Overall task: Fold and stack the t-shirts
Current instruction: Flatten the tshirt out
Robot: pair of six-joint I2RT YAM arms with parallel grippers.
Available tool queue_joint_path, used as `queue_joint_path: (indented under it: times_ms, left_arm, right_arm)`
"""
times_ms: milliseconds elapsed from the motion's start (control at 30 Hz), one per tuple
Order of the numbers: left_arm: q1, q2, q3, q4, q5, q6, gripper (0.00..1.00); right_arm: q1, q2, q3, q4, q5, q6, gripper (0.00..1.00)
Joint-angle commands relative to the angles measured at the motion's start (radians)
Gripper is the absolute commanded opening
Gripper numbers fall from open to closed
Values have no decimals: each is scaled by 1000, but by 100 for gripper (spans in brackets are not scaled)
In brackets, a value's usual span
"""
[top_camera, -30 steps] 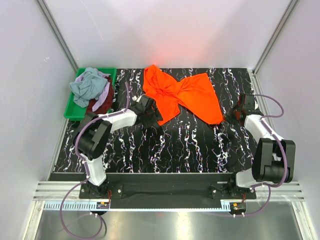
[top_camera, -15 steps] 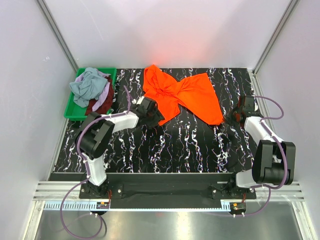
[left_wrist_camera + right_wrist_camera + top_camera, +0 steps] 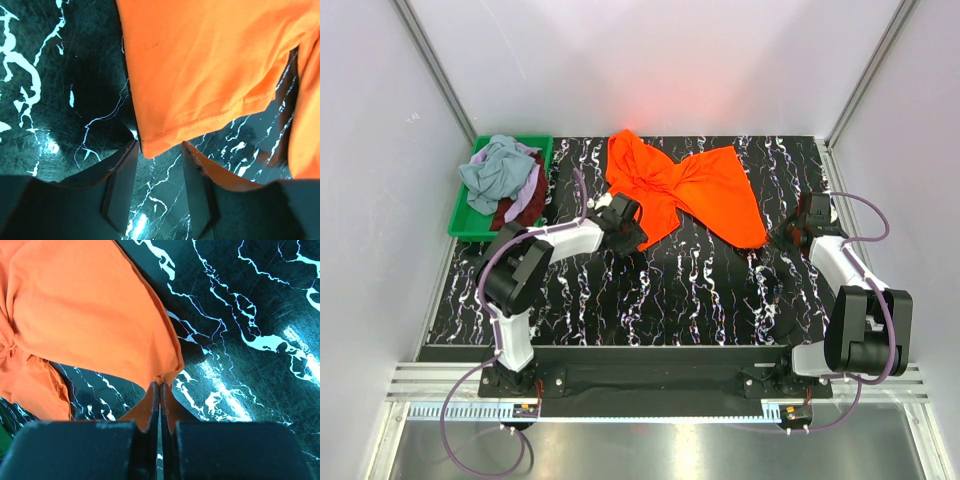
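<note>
The bright orange-red t-shirt [image 3: 680,190] lies crumpled across the far middle of the black marbled table [image 3: 660,290]. My left gripper [image 3: 632,233] is open, its jaws straddling the shirt's lower left hem corner [image 3: 150,145] without closing on it. My right gripper [image 3: 782,237] is shut on the shirt's lower right corner [image 3: 165,376], the cloth pinched at the fingertips. Grey-blue [image 3: 492,170], lilac [image 3: 527,196] and dark red [image 3: 515,213] t-shirts lie heaped in the bin.
The green plastic bin [image 3: 468,220] stands at the table's far left corner. White walls and metal frame posts close in the back and sides. The near half of the table shows only its marbled top.
My left gripper has moved a little right and down to the shirt's hem corner. My right arm has shifted only slightly.
</note>
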Motion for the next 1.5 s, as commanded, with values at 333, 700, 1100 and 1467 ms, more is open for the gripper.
queue_joint_path:
  times_ms: [333,700,1100,1467]
  left_arm:
    - [-36,121,152,-237,-137,38,28]
    - [-48,-19,150,-312,-231,139,0]
    - [22,-601,432,-533,-452,460,0]
    - [55,-607,943,-746,-375,608,0]
  right_arm:
    - [7,-47,-3,29,-26,12,0]
    - [7,-76,72,-82,40,-32,0]
    - [2,-168,639,-416,287,-98,0]
    - [2,-205,954,-519,290,-101,0]
